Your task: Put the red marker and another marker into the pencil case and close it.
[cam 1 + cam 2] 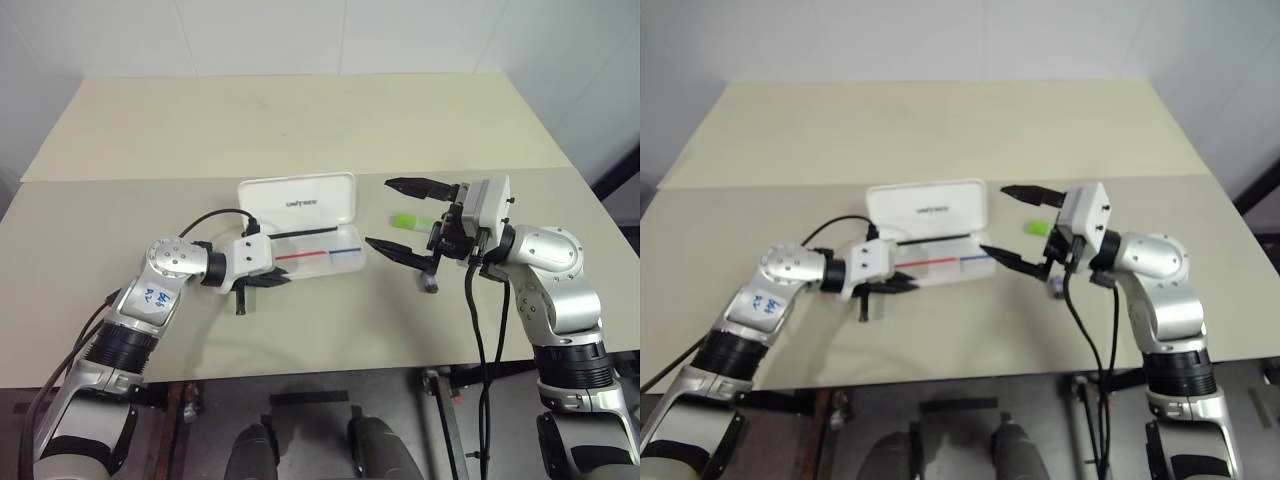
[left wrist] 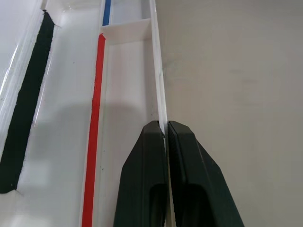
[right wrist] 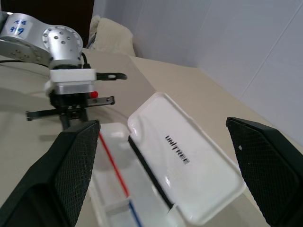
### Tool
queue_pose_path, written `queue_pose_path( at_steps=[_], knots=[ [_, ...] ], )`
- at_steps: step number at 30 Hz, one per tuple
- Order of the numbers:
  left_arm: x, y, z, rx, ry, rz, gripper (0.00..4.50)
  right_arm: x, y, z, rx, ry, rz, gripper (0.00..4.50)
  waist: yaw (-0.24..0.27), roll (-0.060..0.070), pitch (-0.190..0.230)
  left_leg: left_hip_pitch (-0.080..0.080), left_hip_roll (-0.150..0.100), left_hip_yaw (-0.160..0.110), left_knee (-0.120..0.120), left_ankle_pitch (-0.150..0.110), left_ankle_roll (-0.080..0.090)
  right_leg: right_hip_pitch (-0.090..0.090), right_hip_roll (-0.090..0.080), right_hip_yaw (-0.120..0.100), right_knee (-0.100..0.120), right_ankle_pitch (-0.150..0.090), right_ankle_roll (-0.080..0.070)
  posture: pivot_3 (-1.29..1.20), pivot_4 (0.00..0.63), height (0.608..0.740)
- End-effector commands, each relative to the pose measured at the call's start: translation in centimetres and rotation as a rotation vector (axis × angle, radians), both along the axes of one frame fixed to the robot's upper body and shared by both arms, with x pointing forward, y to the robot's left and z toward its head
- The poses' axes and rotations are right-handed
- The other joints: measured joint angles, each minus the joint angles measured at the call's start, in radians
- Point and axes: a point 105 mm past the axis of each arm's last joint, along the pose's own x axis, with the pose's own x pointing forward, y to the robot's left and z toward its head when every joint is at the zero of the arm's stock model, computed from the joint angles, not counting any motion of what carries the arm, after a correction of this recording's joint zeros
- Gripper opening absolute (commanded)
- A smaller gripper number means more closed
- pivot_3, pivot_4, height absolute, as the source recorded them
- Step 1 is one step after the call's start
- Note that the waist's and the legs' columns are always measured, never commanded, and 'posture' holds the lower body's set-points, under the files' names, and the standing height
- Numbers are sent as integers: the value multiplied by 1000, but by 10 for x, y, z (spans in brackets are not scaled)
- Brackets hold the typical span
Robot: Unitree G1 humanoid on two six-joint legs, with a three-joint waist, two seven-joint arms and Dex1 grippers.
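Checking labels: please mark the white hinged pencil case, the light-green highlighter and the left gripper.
White hinged pencil case (image 1: 300,203): left eye view, open lid.
Light-green highlighter (image 1: 410,220): left eye view, green barrel.
Left gripper (image 2: 165,135): left wrist view, between fingertips.

One case (image 1: 300,200), two markers (image 1: 412,221)

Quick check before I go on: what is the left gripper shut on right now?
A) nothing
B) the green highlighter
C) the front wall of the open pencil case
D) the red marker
C: the left gripper pinches the thin white front wall of the open pencil case.
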Motion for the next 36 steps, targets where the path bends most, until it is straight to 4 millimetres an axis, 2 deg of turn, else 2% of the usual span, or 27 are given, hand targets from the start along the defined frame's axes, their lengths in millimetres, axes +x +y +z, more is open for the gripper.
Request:
queue_pose_path(
  at_steps=[1,6,15,21,28,29,36],
  knots=[
    [-11,1,-1,19,-1,-63,36,-5,4,8,21,-39,24,4500,0,0,0,0,0,0,0,0,0,0,0,0,0,0,0,0,150,740],
    [-13,0,-6,22,3,-65,36,-5,5,8,22,-35,28,4500,-2,0,0,0,0,0,2,0,1,1,0,0,1,0,1,0,150,740],
    [0,1,-7,7,-41,-73,36,-5,9,8,21,-27,40,4500,2,0,0,0,0,0,3,0,1,1,0,0,2,0,1,0,150,740],
    [1,-2,-4,-44,-65,-60,1869,-5,10,7,24,-24,45,4500,0,0,0,0,0,0,4,0,1,1,0,0,3,0,1,0,150,740],
    [-15,-8,3,-124,-38,-68,4282,-3,14,2,24,-8,65,4500,-1,0,0,0,0,0,2,-1,1,0,0,0,3,0,1,0,150,740],
    [-17,-8,4,-128,-35,-67,4486,-2,14,2,24,-7,66,4500,-1,0,0,0,0,0,2,-1,1,0,0,0,3,0,1,0,150,740],
    [-31,-6,12,-186,-44,-34,4486,2,16,-4,29,15,87,4500,-3,0,0,0,0,0,3,-1,1,0,0,1,3,0,1,0,150,740]
  ],
)
